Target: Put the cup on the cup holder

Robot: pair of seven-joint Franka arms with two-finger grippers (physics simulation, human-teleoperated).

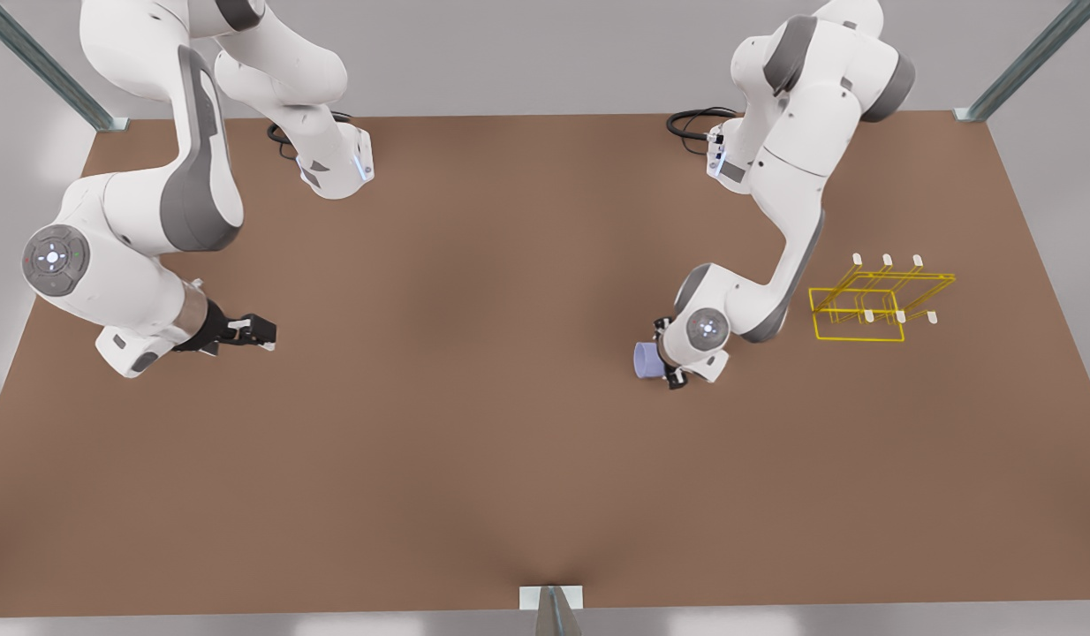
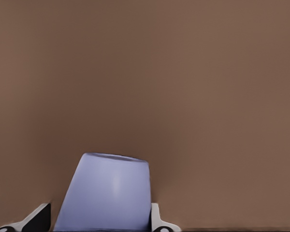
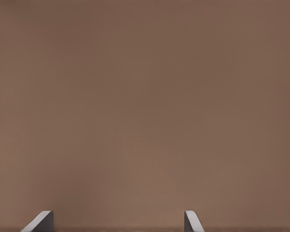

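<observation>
Your left gripper [image 1: 664, 362], on the front view's right, has the cup [image 1: 645, 360] between its open fingers [image 2: 157, 220], not yet grasped; in the left wrist view the lavender cup [image 2: 106, 193] sits with a gap at the left finger over the brown table [image 1: 474, 424]. The pick-up isn't done yet. What remains, by the look of it, is the grasp, the lift, the carry and the placement: the cup holder [image 1: 876, 300] stands apart from the cup, further toward the front view's right, its white-tipped prongs bare. Your right gripper [image 1: 255, 332] waits over the table on the front view's left, its fingers [image 3: 41, 221] spread wide and holding nothing. No brand, label or writing can be read anywhere.
</observation>
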